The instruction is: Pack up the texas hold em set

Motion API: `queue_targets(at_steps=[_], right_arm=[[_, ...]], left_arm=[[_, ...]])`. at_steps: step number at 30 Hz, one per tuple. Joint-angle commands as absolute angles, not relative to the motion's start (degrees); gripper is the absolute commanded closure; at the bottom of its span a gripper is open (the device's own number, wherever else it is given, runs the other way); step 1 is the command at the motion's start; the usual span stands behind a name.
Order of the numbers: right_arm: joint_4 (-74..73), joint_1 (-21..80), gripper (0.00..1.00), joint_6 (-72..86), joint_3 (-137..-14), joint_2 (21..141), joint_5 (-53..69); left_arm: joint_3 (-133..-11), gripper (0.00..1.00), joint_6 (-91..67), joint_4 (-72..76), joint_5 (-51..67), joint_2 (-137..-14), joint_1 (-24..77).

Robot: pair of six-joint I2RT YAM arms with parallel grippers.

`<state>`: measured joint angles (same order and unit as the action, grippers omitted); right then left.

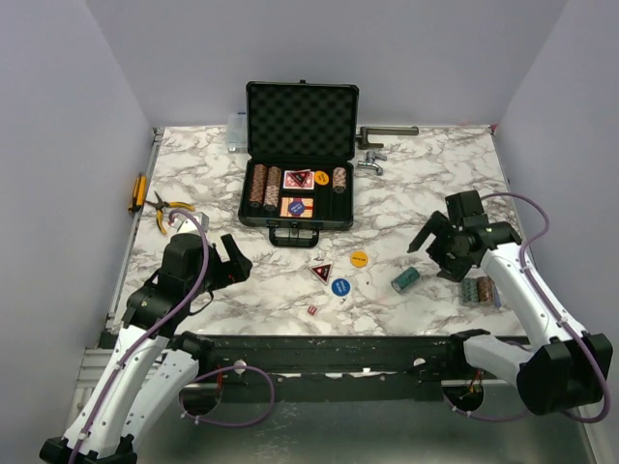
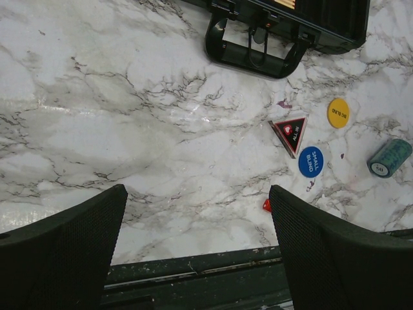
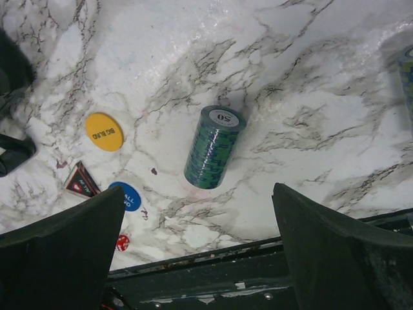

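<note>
One black foam-lined briefcase holds seemingly three brown chip stacks. Outside it: one lying teal chip roll, two further chip stacks, one yellow round disc, one blue round disc, one red-black triangular plaque, one small red die.

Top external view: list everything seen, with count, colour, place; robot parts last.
briefcase: one, black, far centre, open
chip stacks: three, brown, inside briefcase
teal stack: one, teal, right of centre
side stacks: two, teal and brown, by right arm
yellow disc: one, yellow, before briefcase
blue disc: one, blue, beside it
triangle: one, red, beside discs
die: one, red, near edge
pliers: one, yellow-handled, left edge
metal tools: grey, right of briefcase
left gripper: black, open
right gripper: black, open
</note>
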<state>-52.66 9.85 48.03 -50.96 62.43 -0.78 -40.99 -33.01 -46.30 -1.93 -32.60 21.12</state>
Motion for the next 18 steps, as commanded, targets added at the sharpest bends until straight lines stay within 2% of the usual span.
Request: queue_targets(at_steps=[1,12,18], right_arm=[[-52.6,9.9,0.00,49.3,-51.1,65.6,-1.0],[-46.4,9.9,0.00,51.8,-47.4,75.2,3.3],[-43.7,9.9,0.06,52.2,-48.1,81.2,3.6]], left_arm=[[-40.5,0.10,-32.2,-45.1,-1.3,-32.5,21.4],[-40.6,0.13,-32.2,-45.1,-1.5,-33.2,21.4],[-40.7,0.15,-32.2,-45.2,-1.6,-33.7,21.4]])
